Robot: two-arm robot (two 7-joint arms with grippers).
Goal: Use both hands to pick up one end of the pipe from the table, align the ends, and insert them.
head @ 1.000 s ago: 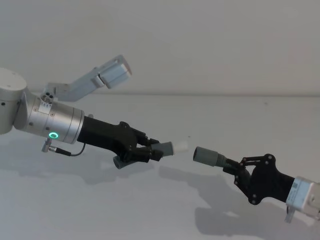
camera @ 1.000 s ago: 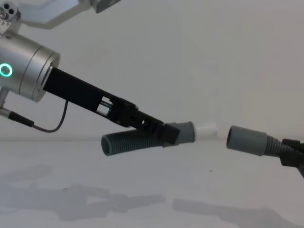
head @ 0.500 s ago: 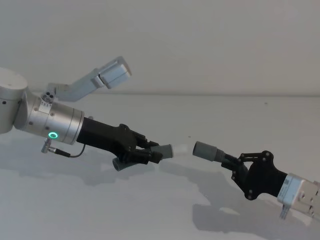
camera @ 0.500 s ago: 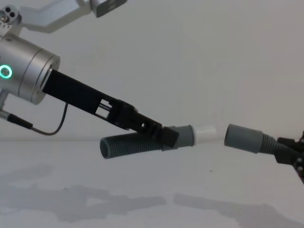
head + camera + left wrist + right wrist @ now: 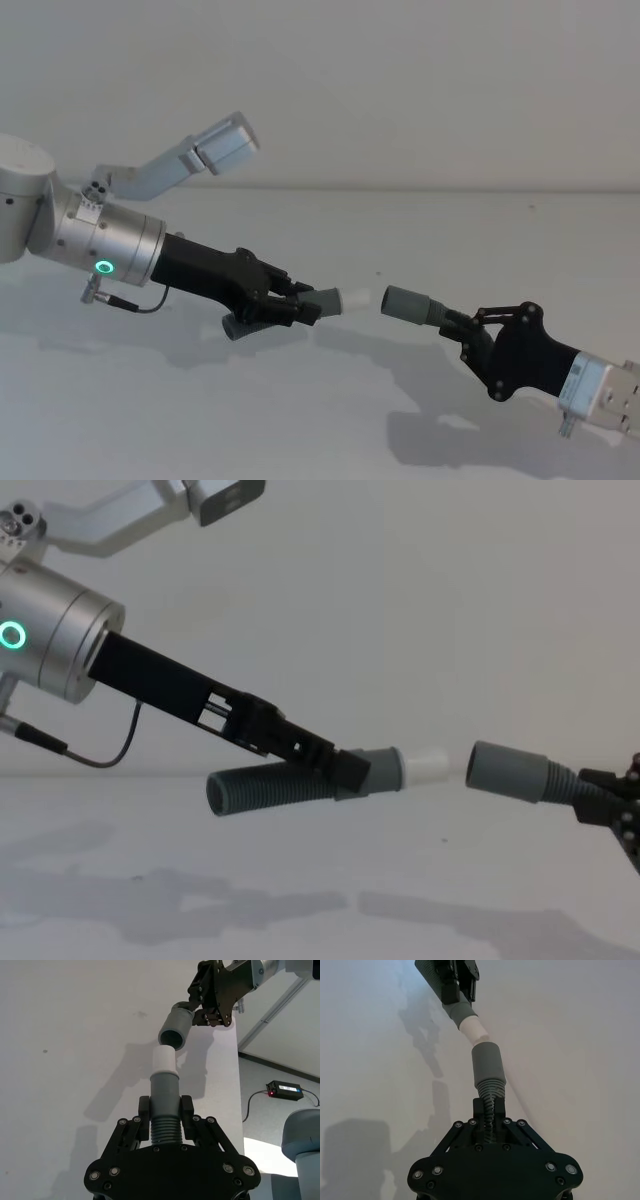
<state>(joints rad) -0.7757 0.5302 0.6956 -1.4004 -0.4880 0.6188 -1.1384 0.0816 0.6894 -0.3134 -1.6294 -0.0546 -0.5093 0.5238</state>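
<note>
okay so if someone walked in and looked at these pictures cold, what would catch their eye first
Probably the two pipe pieces held in mid-air above the white table, tips nearly meeting. The left gripper is shut on the left pipe piece, whose white spigot points at the open grey cuff of the right pipe piece, held by the right gripper. A small gap separates them.

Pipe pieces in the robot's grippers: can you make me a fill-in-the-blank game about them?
1. The left gripper holds the pipe piece whose tip is a short ____ spigot.
2. The right gripper holds the other pipe piece by its ____ body.
3. The spigot and the open cuff are ____ touching.
4. Both pieces are held ____ the table.

Missing words: white; ribbed; not; above
</note>
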